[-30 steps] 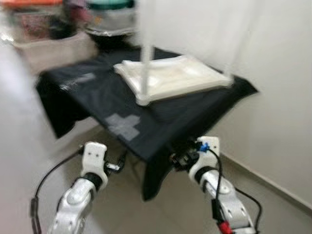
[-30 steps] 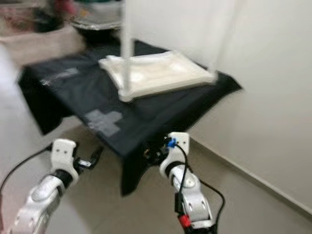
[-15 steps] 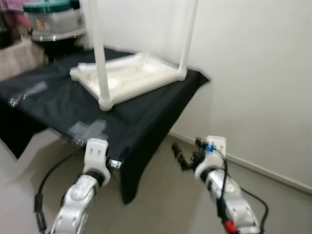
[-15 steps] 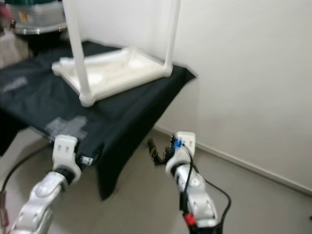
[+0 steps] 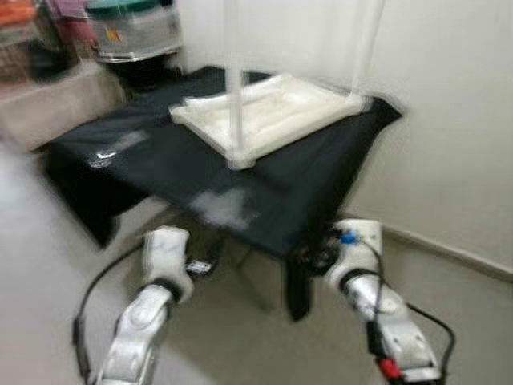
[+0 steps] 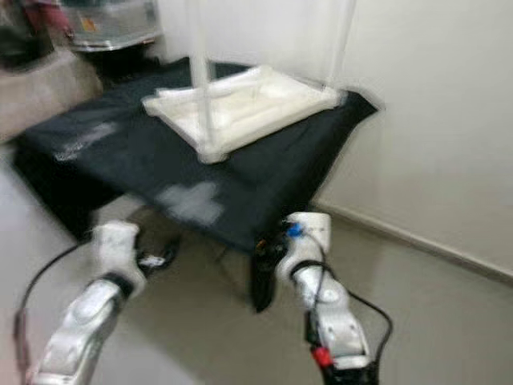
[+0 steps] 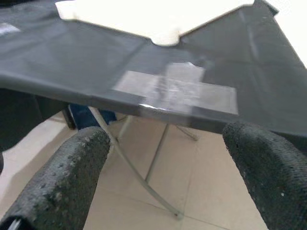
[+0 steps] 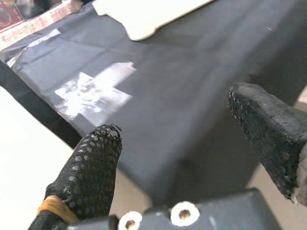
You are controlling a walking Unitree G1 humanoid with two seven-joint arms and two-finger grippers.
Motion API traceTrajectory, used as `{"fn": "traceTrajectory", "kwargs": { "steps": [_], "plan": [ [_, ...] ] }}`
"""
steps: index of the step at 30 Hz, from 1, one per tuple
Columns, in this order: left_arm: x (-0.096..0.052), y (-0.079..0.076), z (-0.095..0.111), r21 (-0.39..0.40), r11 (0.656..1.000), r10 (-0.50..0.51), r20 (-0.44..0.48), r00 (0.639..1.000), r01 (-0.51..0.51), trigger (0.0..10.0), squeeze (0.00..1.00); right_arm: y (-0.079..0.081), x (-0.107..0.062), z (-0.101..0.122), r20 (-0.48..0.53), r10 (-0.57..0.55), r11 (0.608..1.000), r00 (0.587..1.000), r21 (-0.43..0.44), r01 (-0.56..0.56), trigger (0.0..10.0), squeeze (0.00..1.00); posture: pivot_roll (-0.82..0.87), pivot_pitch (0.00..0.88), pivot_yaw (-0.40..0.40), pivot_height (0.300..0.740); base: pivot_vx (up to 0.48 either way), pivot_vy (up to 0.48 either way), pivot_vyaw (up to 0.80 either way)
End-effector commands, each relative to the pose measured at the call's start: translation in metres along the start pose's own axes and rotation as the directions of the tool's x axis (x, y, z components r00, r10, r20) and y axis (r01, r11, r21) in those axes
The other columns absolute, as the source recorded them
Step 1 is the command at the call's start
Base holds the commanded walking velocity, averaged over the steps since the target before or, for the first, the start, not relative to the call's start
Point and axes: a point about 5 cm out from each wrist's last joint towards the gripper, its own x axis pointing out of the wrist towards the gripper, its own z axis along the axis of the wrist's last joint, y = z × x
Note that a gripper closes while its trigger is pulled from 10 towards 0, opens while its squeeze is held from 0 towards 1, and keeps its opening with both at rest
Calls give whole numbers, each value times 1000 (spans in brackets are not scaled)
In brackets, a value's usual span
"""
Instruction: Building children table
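The left gripper [image 7: 158,177] has its two fingers [image 7: 67,182] spread wide with nothing between them; beyond them lies the near edge of the black-draped worktop [image 7: 72,62], a pale tape patch [image 7: 180,88] on the cloth, and thin metal legs [image 7: 144,177] underneath. The right gripper [image 8: 192,158] is likewise spread and empty, its fingers [image 8: 93,167] hanging just short of the cloth's front corner.

In the head views both grippers sit low, at the worktop's front edge, left [image 5: 200,266] and right [image 5: 317,258]. The children's table [image 5: 272,116], white and turned upside down, rests on the far half of the cloth, up and ahead of both grippers, with two legs [image 5: 234,88] standing upward. Its long side runs slantwise, from the near leg away toward the wall [image 5: 449,120]. Neither gripper touches it. The blurred frames leave it unclear which arm is nearer; the near leg stands roughly between them.
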Motion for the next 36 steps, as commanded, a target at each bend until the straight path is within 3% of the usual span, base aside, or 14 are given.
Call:
{"fn": "traceTrajectory", "kwargs": {
  "steps": [1, 19, 31, 36],
  "plan": [
    [-3, 7, -6, 24, 1000, 18, -32, 999, -18, 10000, 0, 6, 2, 2, 7, 19, 1000, 1000, 0, -19, 10000, 0, -74, 0, -23, 740, 0, 480, 0],
    [-2, 4, -6, 24, 1000, -6, -35, 999, 7, 10000, 0, 7, 3, 1, -5, 17, 1000, 1000, -13, -17, 10000, 0, -70, 0, -29, 740, 0, 480, 0],
    [-2, 3, -6, 24, 1000, -12, -35, 999, 13, 10000, 0, 7, 4, 0, -7, 24, 1000, 1000, 4, -24, 10000, 0, -68, 0, -28, 740, 0, 480, -756],
    [-2, 4, -6, 25, 1000, -11, -34, 999, 12, 10000, 0, 8, 4, 1, -4, 25, 1000, 1000, -1, -25, 10000, 0, -67, 0, -29, 740, 0, 480, 0]
  ]
}}
